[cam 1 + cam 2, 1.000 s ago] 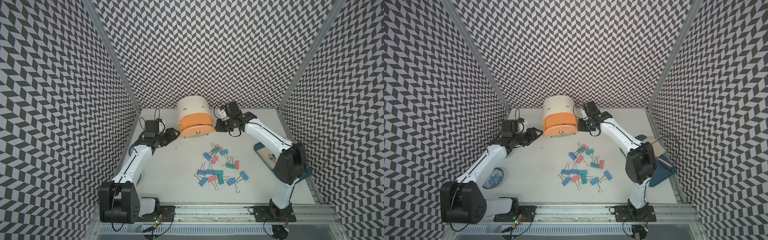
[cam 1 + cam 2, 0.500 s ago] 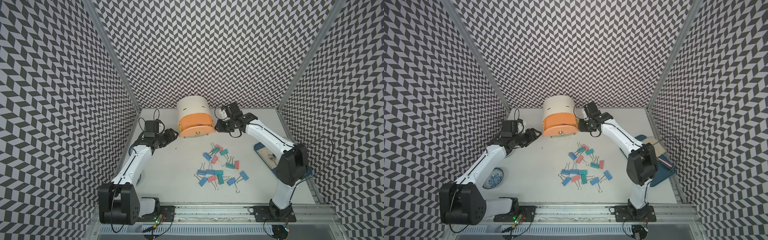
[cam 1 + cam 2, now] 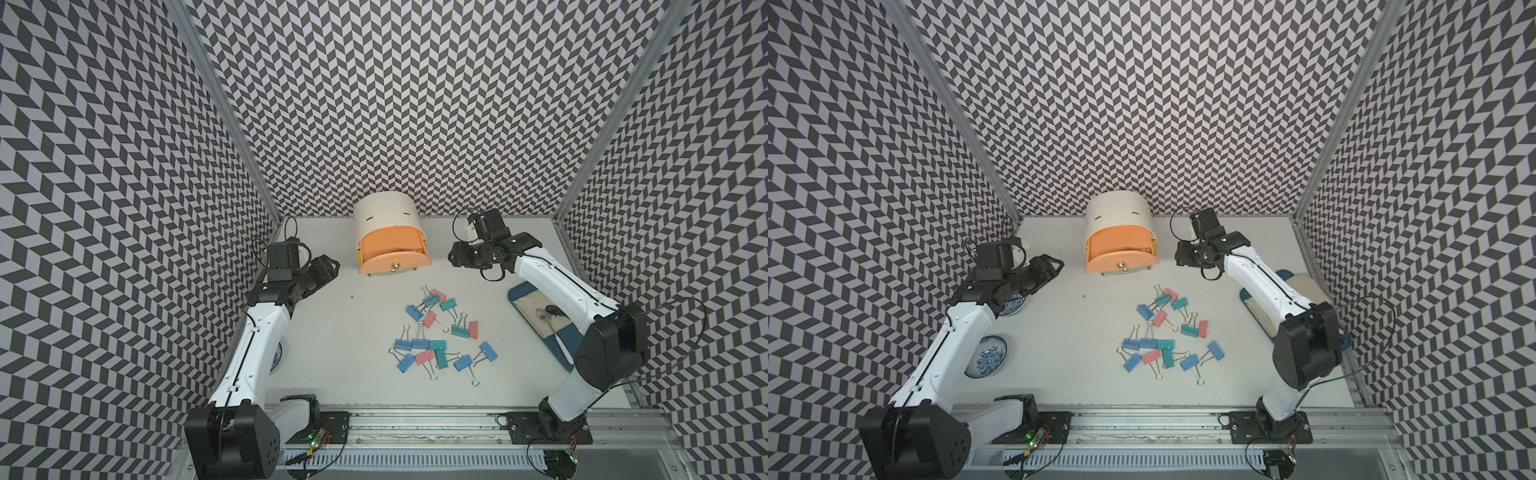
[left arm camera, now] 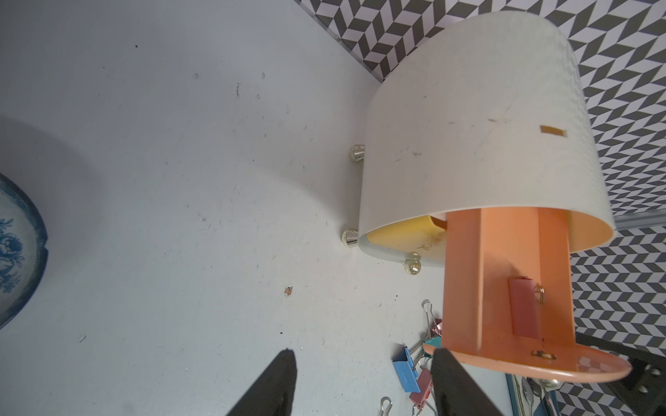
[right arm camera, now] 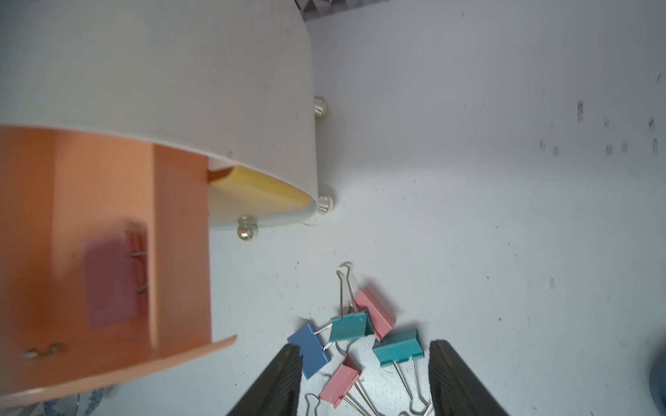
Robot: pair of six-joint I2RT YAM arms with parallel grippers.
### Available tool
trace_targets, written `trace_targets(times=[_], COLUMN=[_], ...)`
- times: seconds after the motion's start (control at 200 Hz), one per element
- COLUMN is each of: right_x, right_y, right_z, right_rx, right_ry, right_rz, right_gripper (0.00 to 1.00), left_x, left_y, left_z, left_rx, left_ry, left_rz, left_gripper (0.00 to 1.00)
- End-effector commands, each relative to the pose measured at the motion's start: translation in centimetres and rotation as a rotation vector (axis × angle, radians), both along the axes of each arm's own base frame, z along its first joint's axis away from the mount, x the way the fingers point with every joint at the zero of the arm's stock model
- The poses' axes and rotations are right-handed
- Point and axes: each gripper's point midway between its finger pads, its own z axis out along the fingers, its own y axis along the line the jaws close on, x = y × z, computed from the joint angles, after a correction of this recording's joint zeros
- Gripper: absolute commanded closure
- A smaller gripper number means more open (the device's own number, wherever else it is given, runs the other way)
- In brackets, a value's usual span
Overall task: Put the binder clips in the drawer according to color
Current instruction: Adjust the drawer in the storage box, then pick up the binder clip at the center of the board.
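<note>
Chevron-walled, our white counter (image 3: 353,332) carries the binder clips (image 3: 437,345), loose before the peach drawer (image 3: 392,249), which stands pulled out to receive pinks. One pink clip (image 5: 111,281) lies inside. We hold the left jaws and right jaws wide and empty, flanking it.

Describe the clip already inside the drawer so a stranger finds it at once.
Centre back stands a white round-topped cabinet, its peach top drawer pulled open. One pink binder clip lies inside it. All other binder clips lie loose on the table.
</note>
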Motion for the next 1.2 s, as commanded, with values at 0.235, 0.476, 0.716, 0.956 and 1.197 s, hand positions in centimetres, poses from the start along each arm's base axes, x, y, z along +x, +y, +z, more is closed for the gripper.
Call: trace_targets(times=[0.235,0.476,0.716,0.956,1.197], right_x=[-5.2,-7.7,-10.2,-11.5,-10.8], right_y=[-1.8,-1.9,1.5,5.5,6.6], right_z=[-5.8,-8.0,-8.2,-8.7,-9.0], right_rx=[-0.018,-0.005,0.038,0.052,-0.004], right_ry=[0.099,0.152,0.154,0.114,0.005], right_rz=[0.015,0.050,0.174,0.325,0.421], right_gripper=[0.37,0.38,0.38,0.39,0.38], left_x=[-6.1,-8.3,-9.9,-10.3,-10.7], left_y=[-3.5,-7.8,-10.5,-10.9,-10.6], left_z=[-5.1,-7.3,-9.2,-9.1,-8.8], left_rx=[-0.161,-0.191,-0.227,-0.226,-0.220], left_ry=[0.087,0.145,0.196,0.196,0.194], left_rz=[-0.058,-0.156,-0.225,-0.239,-0.233], left_gripper=[0.37,0.37,0.37,0.37,0.37])
